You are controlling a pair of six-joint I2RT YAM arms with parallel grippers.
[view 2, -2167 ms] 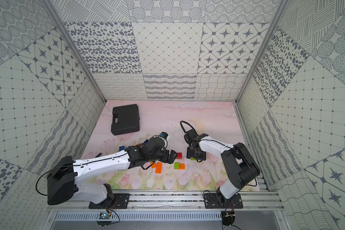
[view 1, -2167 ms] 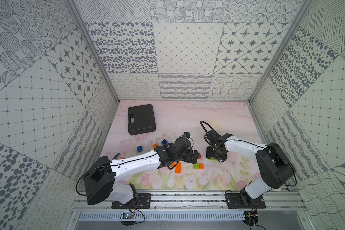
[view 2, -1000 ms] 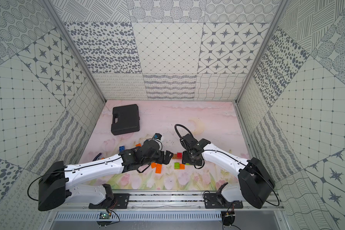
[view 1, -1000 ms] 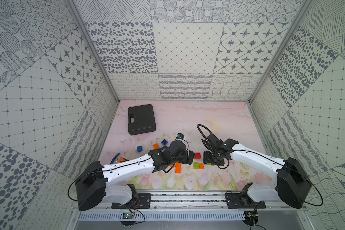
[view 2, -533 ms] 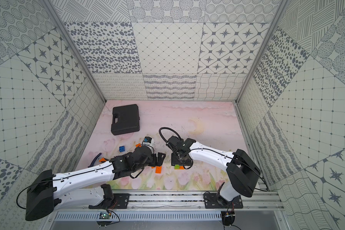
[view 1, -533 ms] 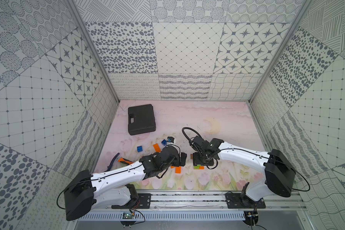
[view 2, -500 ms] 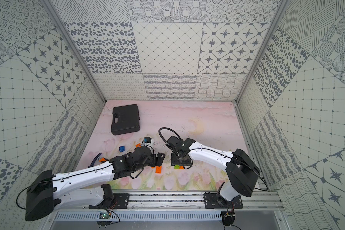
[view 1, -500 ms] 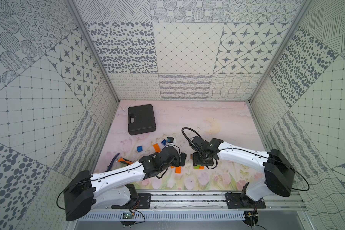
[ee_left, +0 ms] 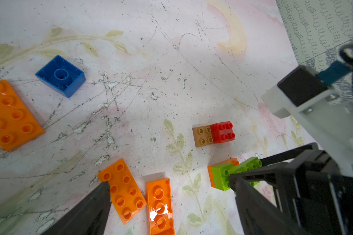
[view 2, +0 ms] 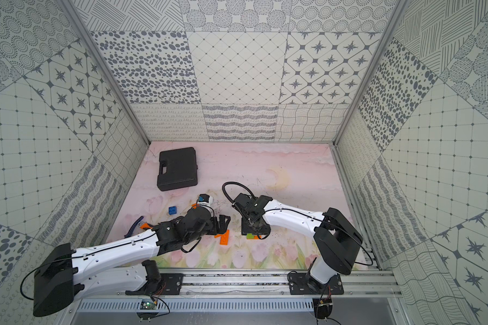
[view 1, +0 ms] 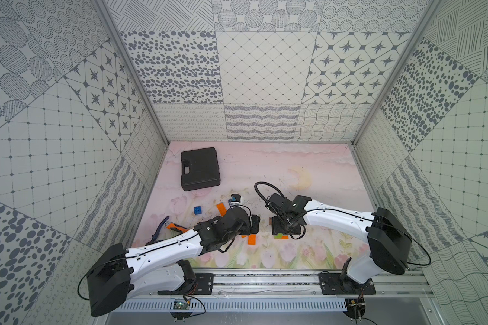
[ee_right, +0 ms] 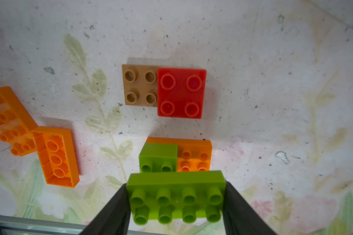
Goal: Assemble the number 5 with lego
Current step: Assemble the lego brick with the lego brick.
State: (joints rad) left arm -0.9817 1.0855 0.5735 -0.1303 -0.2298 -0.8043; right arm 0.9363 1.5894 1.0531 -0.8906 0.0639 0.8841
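Observation:
My right gripper is shut on a green oblong lego brick, its fingers on the two short ends. The brick hangs just above a green square that sits on an orange brick. A red square joined to a brown brick lies beyond them. My left gripper is open above two loose orange oblongs, one of them upside down. Both top views show the left gripper and the right gripper close together near the front of the mat.
A blue square and another orange oblong lie behind the left arm. A black case sits at the back left. An orange-handled wrench lies by the left wall. The patterned walls close in the mat on three sides.
Both arms have shifted left. The right gripper carried the green oblong over the green and orange stack, and the open left gripper drew back over the loose orange bricks.

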